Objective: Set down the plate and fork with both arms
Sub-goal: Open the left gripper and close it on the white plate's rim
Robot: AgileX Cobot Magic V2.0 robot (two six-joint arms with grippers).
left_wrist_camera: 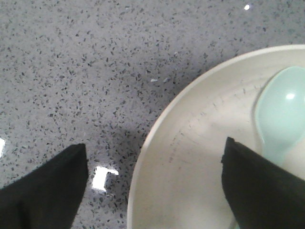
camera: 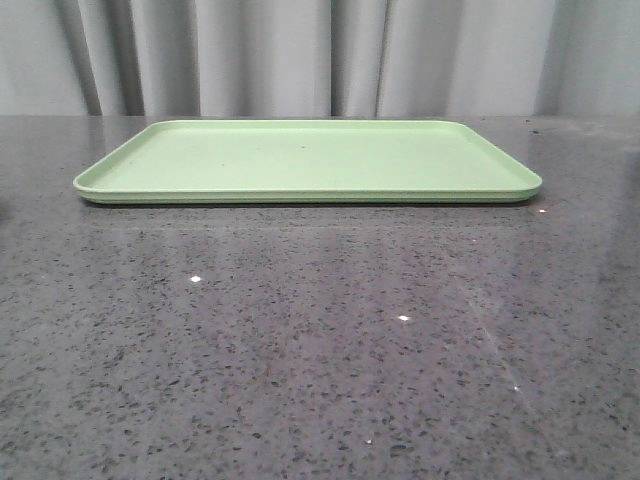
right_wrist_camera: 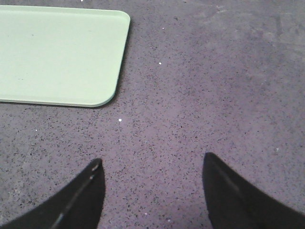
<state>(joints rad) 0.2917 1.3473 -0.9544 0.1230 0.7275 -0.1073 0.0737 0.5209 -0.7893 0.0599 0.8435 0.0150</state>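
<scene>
Left gripper (left_wrist_camera: 155, 183) spread wide, astride plate (left_wrist_camera: 190, 181) rim, one finger over plate interior, other over table (left_wrist_camera: 71, 62); nothing clamped. Pale spoon (left_wrist_camera: 281, 114) lies in plate. Right gripper (right_wrist_camera: 152, 191) wide apart, empty, near tray (right_wrist_camera: 57, 52) corner. Fork unseen.

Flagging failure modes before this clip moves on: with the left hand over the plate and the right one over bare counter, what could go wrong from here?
1. The left hand straddles the plate rim, open. A pale spoon lies loose in the plate; lifting by the rim may tilt it and slide the spoon out.
2. The right hand is open above the counter beside the tray; no fork shows in any view, so it must still be found.
</scene>
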